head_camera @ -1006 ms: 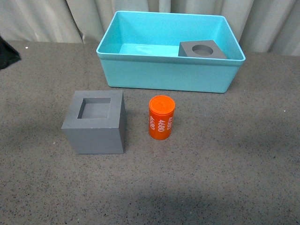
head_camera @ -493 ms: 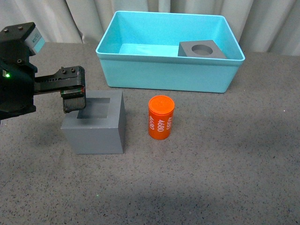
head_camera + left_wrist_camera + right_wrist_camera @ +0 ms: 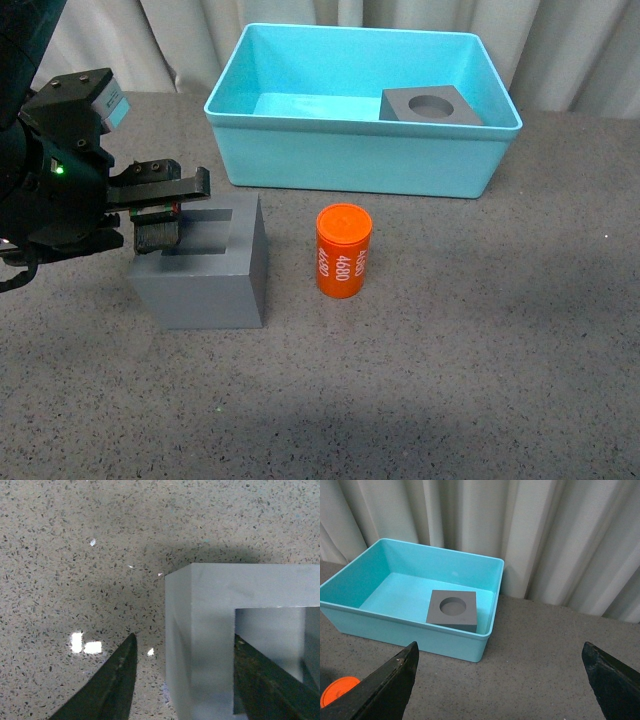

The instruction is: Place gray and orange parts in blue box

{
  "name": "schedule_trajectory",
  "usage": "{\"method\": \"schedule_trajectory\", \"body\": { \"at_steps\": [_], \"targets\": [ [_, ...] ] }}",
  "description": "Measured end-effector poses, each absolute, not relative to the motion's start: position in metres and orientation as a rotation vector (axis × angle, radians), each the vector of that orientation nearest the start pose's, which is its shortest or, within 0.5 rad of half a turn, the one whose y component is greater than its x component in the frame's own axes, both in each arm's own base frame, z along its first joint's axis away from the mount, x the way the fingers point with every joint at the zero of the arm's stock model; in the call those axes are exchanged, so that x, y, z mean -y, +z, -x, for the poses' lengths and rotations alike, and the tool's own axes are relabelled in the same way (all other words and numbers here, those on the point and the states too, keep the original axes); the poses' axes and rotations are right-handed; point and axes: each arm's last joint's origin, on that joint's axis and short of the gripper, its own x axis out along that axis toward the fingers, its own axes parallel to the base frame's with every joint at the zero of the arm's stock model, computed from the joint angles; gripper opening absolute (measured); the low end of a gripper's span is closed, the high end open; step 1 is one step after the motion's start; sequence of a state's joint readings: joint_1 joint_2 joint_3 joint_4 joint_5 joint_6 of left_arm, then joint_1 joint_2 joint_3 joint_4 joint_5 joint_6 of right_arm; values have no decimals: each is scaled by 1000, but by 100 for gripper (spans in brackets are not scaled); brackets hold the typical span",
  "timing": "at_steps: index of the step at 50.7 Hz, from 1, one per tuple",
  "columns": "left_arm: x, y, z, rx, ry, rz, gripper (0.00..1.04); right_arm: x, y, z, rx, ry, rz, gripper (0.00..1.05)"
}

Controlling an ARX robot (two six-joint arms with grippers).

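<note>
The gray cube with a square recess stands on the table in front of the blue box. My left gripper is open at its left top edge. In the left wrist view one finger is outside the cube's wall and the other is in the recess. The orange cylinder printed "4680" stands upright to the cube's right. The gray cube with a round recess lies in the box's right near corner. My right gripper is open and empty above bare table, near the box.
Pale curtains hang behind the box. The table is a dark speckled surface. In the right wrist view the round-recess cube shows in the box and the orange cylinder's top shows at the frame edge.
My left arm has come in from the left and settled lower onto the square-recess cube's left edge. The cube, cylinder and box have not moved.
</note>
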State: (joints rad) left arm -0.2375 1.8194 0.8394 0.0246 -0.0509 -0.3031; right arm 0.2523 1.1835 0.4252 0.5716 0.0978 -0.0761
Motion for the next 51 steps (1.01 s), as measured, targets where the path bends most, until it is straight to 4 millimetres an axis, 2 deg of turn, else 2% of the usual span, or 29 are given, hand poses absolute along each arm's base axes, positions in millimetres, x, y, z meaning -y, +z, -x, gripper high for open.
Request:
{"method": "schedule_trajectory", "body": {
  "at_steps": [12, 20, 23, 27, 33, 37, 43, 45, 51],
  "targets": [
    [78, 115, -320, -958, -28, 139, 21, -56, 205, -228, -178, 161, 108, 95],
    [79, 129, -319, -912, -20, 140, 18, -56, 205, -228, -178, 161, 108, 95],
    [80, 143, -320, -855, -17, 140, 18, -56, 205, -228, -178, 161, 108, 95],
    [85, 173, -325, -739, -41, 146, 18, -56, 205, -228, -178, 161, 108, 95],
    [96, 218, -350, -537, -82, 158, 18, -56, 205, -228, -178, 161, 108, 95],
    [104, 235, -372, -475, -97, 145, 18, -56, 205, -228, -178, 161, 108, 95],
    [112, 237, -400, -466, -102, 117, 18, -56, 205, -228, -178, 161, 108, 95],
    [115, 232, -413, -480, -101, 108, 18, -56, 205, -228, -178, 161, 108, 95],
    [117, 220, -431, -495, -101, 94, 18, -56, 205, -228, -178, 161, 108, 95]
  ]
}}
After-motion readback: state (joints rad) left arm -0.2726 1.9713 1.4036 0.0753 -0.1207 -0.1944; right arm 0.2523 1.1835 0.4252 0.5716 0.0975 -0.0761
